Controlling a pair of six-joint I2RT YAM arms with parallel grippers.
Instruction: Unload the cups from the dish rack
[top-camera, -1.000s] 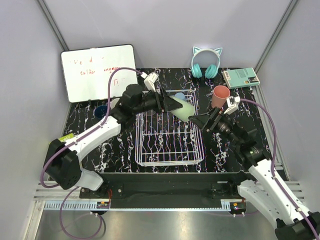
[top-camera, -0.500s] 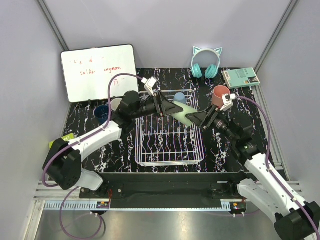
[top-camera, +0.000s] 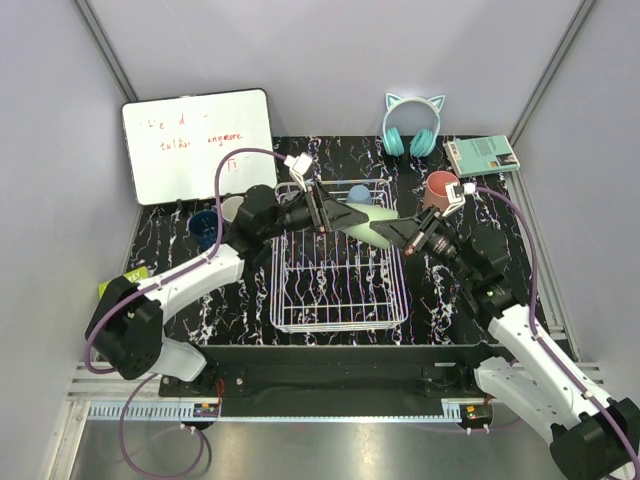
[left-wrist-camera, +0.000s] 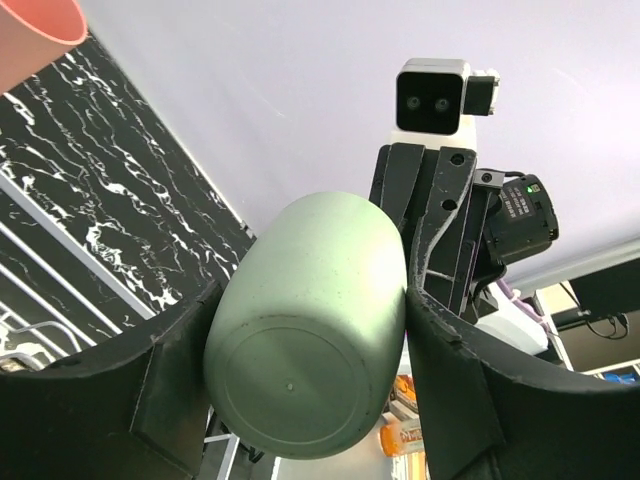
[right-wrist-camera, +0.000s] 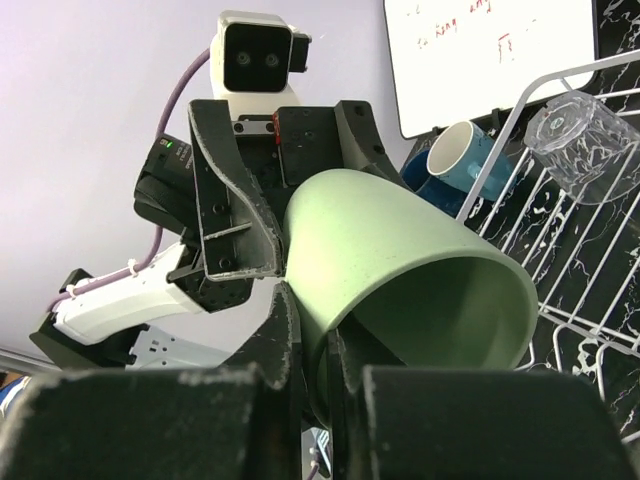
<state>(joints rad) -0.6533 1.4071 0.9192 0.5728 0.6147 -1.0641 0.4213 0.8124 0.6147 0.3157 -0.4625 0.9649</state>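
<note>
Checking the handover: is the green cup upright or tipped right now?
Tipped on its side: the green cup lies roughly horizontal above the dish rack, left gripper around its base, right gripper pinching its rim.

The left gripper (top-camera: 331, 213) and right gripper (top-camera: 399, 234) are seemingly both holding the sage-green tumbler (top-camera: 365, 221) over the dish rack's (top-camera: 340, 326) far edge.

Black marbled tabletop (top-camera: 240, 322). White wire rack (top-camera: 340, 295) at center. Pink cup (top-camera: 437, 190) upright, right of rack. Navy mug (top-camera: 203, 222) and teal mug (top-camera: 230, 208) left, touching. Back: whiteboard (top-camera: 197, 145), headphones (top-camera: 412, 125), teal box (top-camera: 482, 154).
</note>
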